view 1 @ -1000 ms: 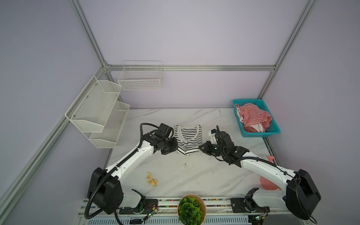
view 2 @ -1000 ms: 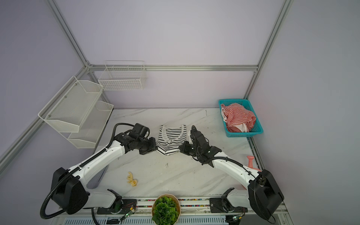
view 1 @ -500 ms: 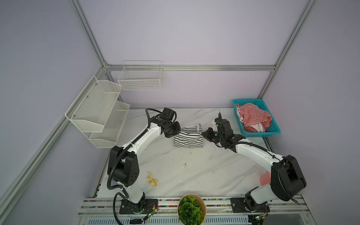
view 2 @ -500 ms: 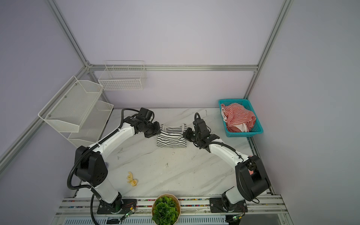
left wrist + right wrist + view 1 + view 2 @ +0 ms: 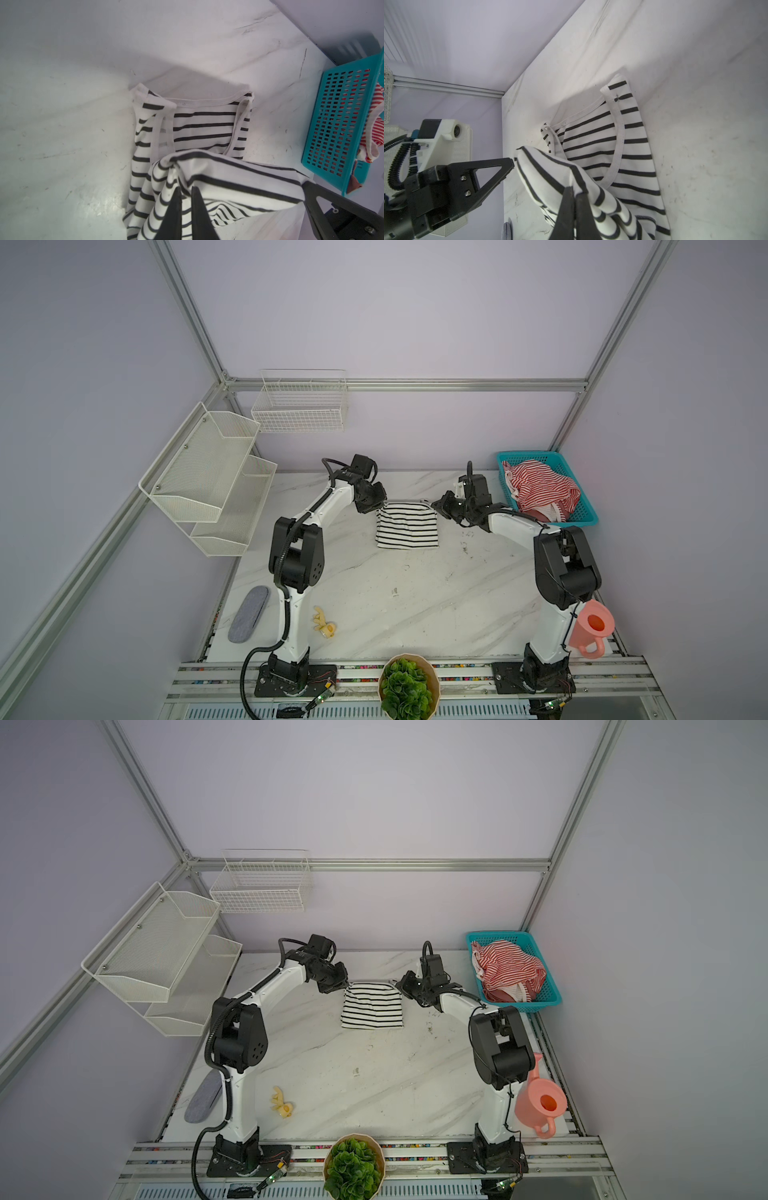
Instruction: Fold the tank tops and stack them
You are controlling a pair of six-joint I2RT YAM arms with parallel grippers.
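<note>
The black-and-white tank top [image 5: 407, 526] [image 5: 372, 1009] lies folded in half on the marble table, its hem brought over the straps at the far edge. My left gripper [image 5: 376, 508] [image 5: 185, 188] is shut on the hem's left corner, with cloth bunched at its tips. At the right corner my right gripper [image 5: 436, 506] [image 5: 574, 190] is shut on the doubled striped cloth. Both hold the edge a little above the layer with the neckline and straps [image 5: 207, 104]. The red-and-white tank top [image 5: 540, 489] [image 5: 509, 969] lies crumpled in the teal basket [image 5: 528, 454].
White mesh shelves [image 5: 208, 477] and a wire basket [image 5: 299, 406] hang at the back left. A pink watering can [image 5: 592, 630] stands by the right arm's base. A potted plant [image 5: 409, 689], a small yellow object [image 5: 324, 624] and a grey pad [image 5: 248, 614] lie near the front.
Both grippers carried the top's near edge away toward the back wall, folding it over itself. The arms now reach far back instead of over the table's middle.
</note>
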